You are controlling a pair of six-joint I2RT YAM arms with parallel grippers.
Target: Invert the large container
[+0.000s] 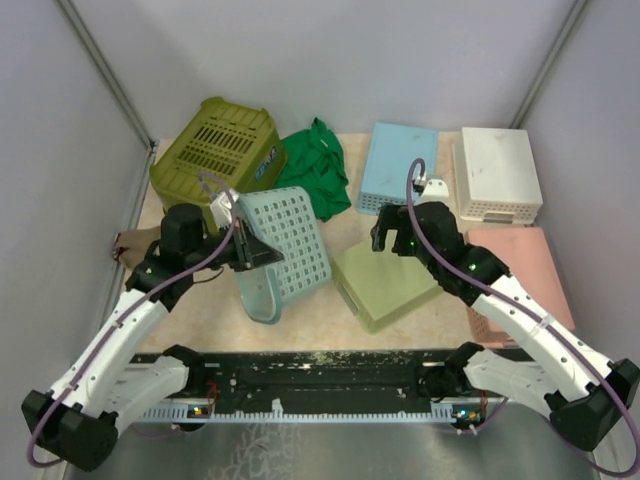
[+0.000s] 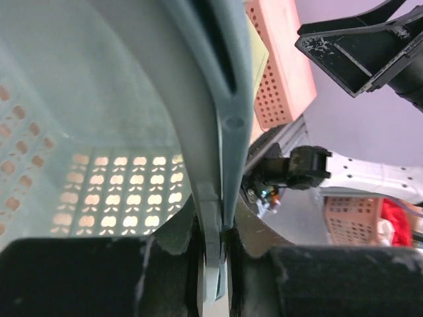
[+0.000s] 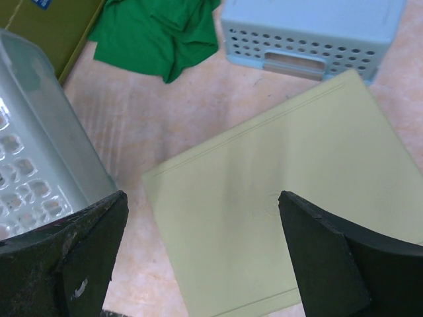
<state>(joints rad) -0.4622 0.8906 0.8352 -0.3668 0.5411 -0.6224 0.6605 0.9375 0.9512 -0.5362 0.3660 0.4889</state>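
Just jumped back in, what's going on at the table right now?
The left pincer is shut on the rim of the pale teal basket. The basket is tipped up on its side, not yet upside down. The right pincer hangs open and empty over the flat yellow-green box, just right of the basket. The green cloth lies apart, behind the basket.

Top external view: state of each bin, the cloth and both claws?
left claw, shut on rim of pale teal basket
pale teal basket, tipped on edge
right claw, open above yellow-green bin
yellow-green bin, upside down
olive basket, upside down
blue bin, upside down
white bin, upside down
pink bin, upside down
green cloth, crumpled
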